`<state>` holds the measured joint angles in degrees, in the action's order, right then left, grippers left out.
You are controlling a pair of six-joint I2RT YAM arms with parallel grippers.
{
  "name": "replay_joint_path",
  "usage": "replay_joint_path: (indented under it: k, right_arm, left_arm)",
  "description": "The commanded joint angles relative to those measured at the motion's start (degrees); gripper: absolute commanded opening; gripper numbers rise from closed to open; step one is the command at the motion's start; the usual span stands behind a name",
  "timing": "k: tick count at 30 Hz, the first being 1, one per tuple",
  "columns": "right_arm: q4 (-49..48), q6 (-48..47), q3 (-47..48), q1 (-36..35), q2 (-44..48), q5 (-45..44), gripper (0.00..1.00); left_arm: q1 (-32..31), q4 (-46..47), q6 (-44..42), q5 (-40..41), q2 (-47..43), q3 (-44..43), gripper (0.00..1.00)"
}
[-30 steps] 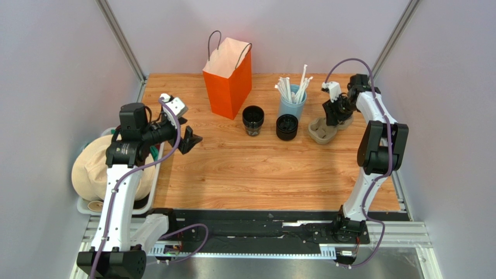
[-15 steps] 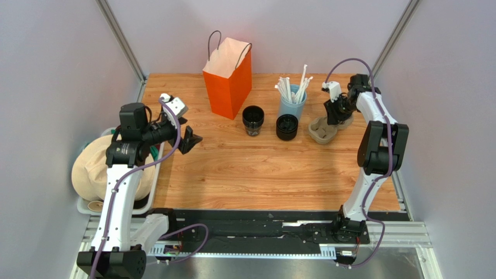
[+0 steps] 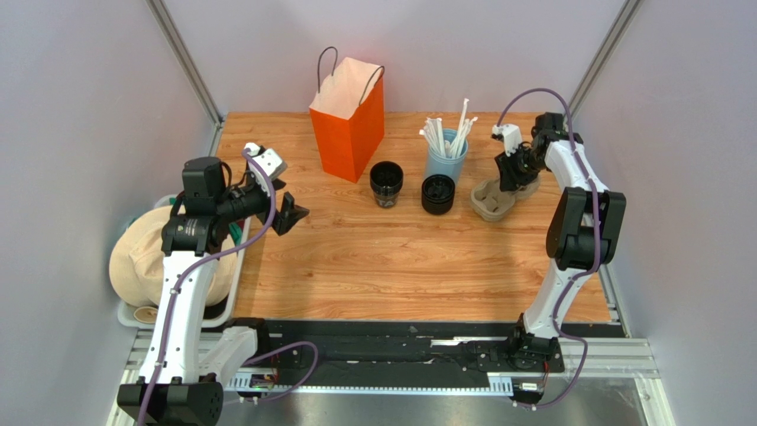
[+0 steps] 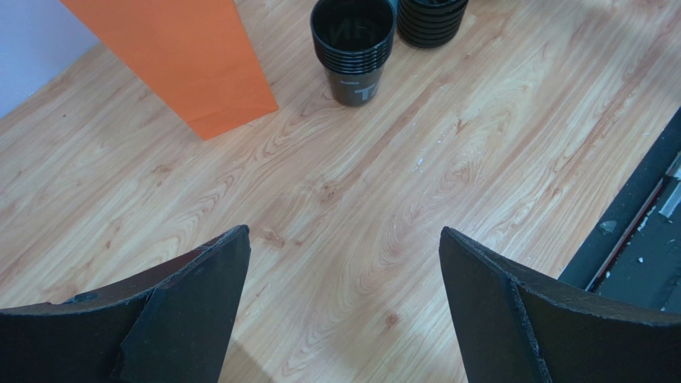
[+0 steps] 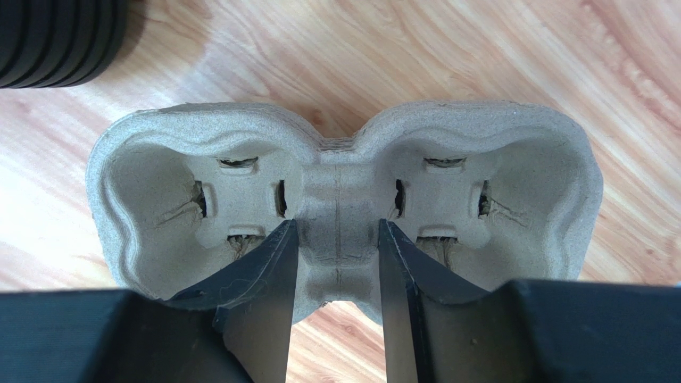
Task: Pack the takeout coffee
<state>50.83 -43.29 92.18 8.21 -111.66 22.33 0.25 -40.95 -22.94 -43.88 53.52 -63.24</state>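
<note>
The takeout coffee shows as a nested stack of black cups (image 3: 386, 184) (image 4: 352, 48) in the middle of the back of the table. A stack of black lids (image 3: 437, 193) (image 4: 432, 20) stands to its right. At the back right lies a grey-brown moulded cup tray (image 3: 491, 200) (image 5: 160, 159). My right gripper (image 3: 513, 173) (image 5: 336, 227) is shut on the tray's middle bridge, with one finger down in each cup well. My left gripper (image 3: 291, 213) (image 4: 344, 233) hangs open over bare wood at the left, well short of the cups, with nothing in it.
An orange paper bag (image 3: 348, 120) (image 4: 184, 56) stands open at the back, left of the cups. A pale blue cup of white straws (image 3: 446, 151) stands behind the lids. A beige heap in a tray (image 3: 147, 253) lies off the table's left edge.
My right gripper's jaws have closed in onto the tray's middle bridge. The left arm and the cups have not moved.
</note>
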Motion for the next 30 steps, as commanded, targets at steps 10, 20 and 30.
replay_joint_path:
  k: [10,20,30]
  right_arm:
    - [1.89,4.17,5.26,0.31,0.93,2.63,0.34]
    - [-3.98,5.49,0.45,-0.56,4.16,-3.61,0.36]
    - [-1.35,6.46,0.99,-0.65,8.82,-0.88,0.36]
  left_arm:
    - [-0.08,0.61,-1.67,-0.95,-0.34,-0.04,0.97]
    - [0.01,0.61,-1.58,-1.04,-0.25,-0.21,0.97]
    - [-0.08,0.52,-1.76,-1.03,-0.52,-0.04,0.98]
